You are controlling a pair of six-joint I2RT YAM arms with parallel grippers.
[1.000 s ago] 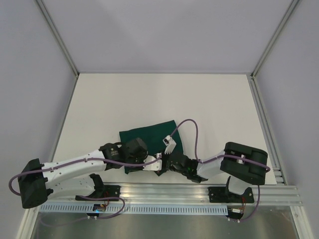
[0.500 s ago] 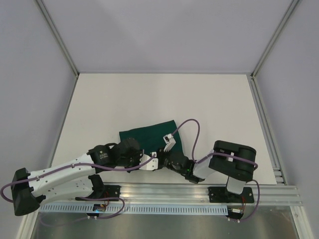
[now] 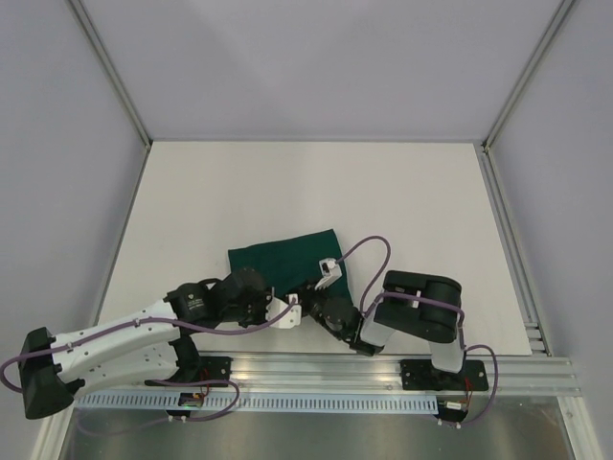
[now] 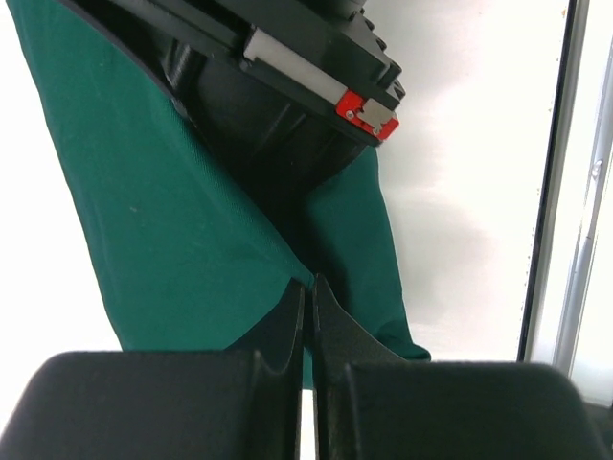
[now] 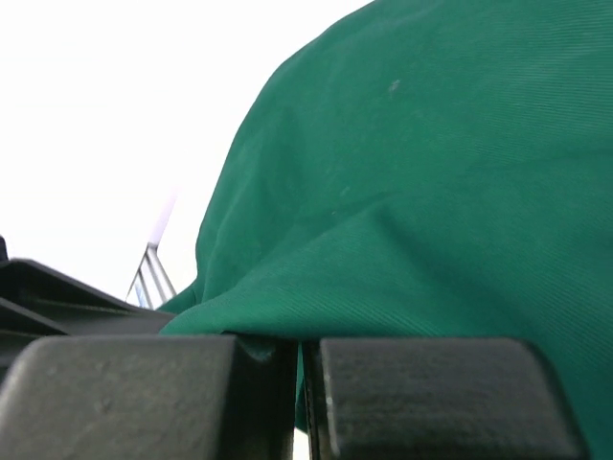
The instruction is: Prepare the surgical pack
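Note:
The surgical pack shows only as a dark green cloth, lying in a folded rectangle near the table's front edge. My left gripper reaches in from the left at the cloth's near edge. In the left wrist view its fingers are shut on the edge of the green cloth. My right gripper comes in from the right, close beside the left one, and its black body fills the top of the left wrist view. Its jaws are shut on a fold of the cloth. The cloth's near edge is hidden under both wrists.
An aluminium rail carrying both arm bases runs along the near table edge. Metal frame posts and grey walls enclose the white table. A metal strip borders the table on the right of the left wrist view.
The fingers of both grippers have moved slightly away from the near edge. The left gripper has finished closing on the cloth edge. The cloth's far part has hardly moved.

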